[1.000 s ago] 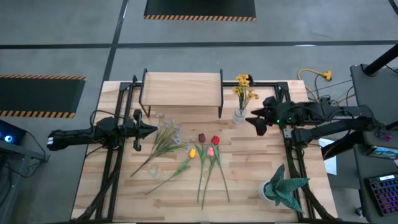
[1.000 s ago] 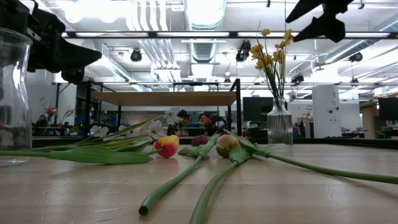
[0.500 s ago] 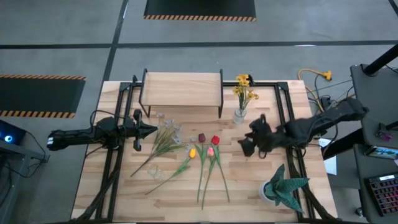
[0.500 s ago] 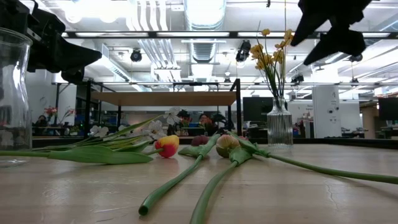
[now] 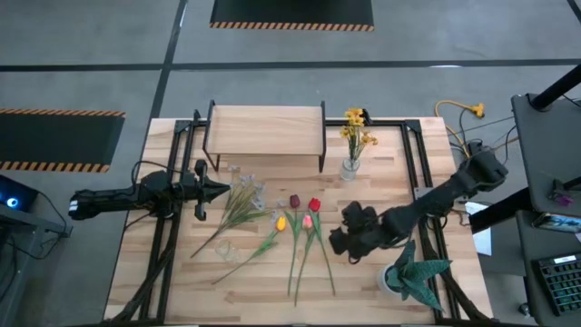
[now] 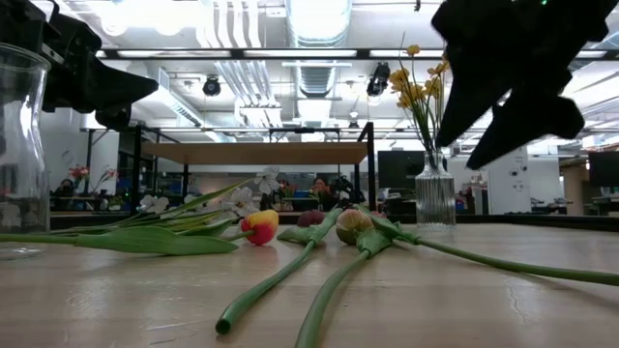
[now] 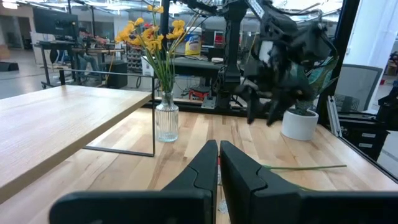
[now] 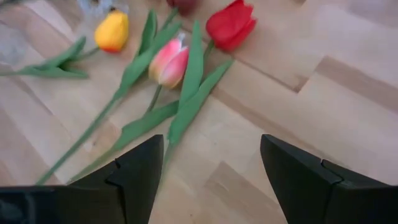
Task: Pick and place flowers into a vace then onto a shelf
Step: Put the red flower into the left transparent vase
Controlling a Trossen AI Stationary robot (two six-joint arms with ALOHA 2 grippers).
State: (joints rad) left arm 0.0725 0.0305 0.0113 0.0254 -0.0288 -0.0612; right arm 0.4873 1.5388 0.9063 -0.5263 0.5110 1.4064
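The right gripper (image 5: 340, 243) is hovering, released, just right of the flowers (image 5: 295, 218) lying mid-counter. The left gripper (image 5: 211, 190), clenched, is waiting left of them.

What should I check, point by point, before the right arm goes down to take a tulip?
1. Right gripper jaws open: ok.
2. Nothing held in the right jaws: ok.
3. Red tulip and pink tulip ahead of the jaws: ok.
4. Pink stem free of neighbours: not ok, its leaves overlap the red tulip's.
5. Glass vase with yellow flowers upright: ok.
6. Left gripper parked beside the pale spray, jaws shut: ok.
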